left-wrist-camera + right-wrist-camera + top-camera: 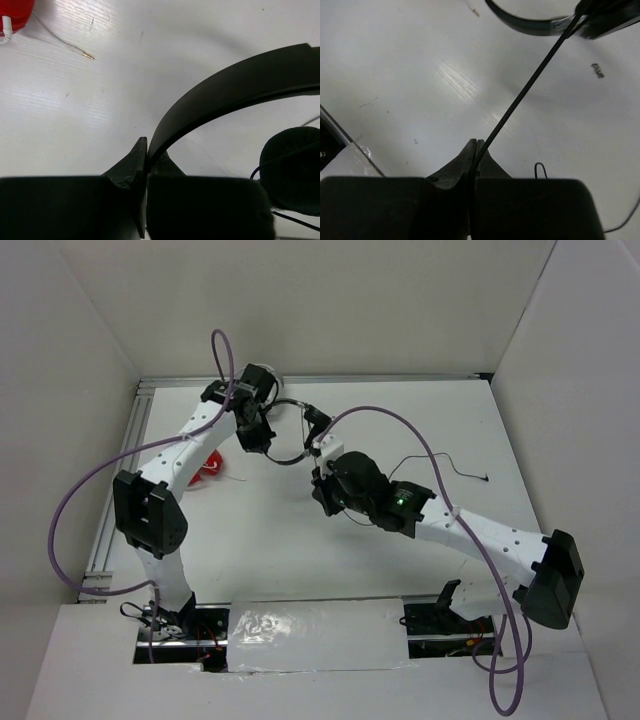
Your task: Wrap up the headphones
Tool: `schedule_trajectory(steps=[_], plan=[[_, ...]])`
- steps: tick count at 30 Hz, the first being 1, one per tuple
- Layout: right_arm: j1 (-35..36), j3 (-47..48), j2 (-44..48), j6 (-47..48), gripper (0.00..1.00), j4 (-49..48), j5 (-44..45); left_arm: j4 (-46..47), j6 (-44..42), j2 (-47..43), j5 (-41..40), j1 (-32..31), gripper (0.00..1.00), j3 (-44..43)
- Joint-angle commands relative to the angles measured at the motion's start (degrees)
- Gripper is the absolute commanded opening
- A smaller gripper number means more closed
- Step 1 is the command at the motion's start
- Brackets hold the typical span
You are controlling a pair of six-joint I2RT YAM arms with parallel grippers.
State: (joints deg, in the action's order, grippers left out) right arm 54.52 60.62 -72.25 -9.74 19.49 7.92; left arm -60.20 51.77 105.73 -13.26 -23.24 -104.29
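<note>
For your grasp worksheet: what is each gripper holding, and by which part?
The left gripper clamps the headphones by the headband; the right gripper pinches their cable.

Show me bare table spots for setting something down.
Widest patch: near middle of the table, between left arm and right arm. Another: far right corner, beyond the cable. Crowded: far centre, where left gripper and right gripper hold the headphones, and by the red headphones.

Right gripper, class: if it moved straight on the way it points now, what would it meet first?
Probably the white table. The right gripper, fingers shut on the black cable, points down at it; the headband lies farther on, off to the right. Depth is hard to judge.
</note>
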Motion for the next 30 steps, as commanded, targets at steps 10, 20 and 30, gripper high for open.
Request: schedule_trajectory(steps=[10,20,30], plan=[[3.4,-11.7,-1.6,-3.2,0.02,-21.4,-12.0,11.0,2.2,-15.4,6.4,4.9,0.0,1.3],[3.6,-23.1,-2.2,-1.8,0.04,-34.4,-8.1,23.7,-6.1,-26.4,32.4,11.6,0.0,7.6],[-7.2,-26.7,-5.6,-2.5,0.0,-42.7,-9.7,25.6,-13.6,-35.7,42.9,12.8,0.0,7.2]])
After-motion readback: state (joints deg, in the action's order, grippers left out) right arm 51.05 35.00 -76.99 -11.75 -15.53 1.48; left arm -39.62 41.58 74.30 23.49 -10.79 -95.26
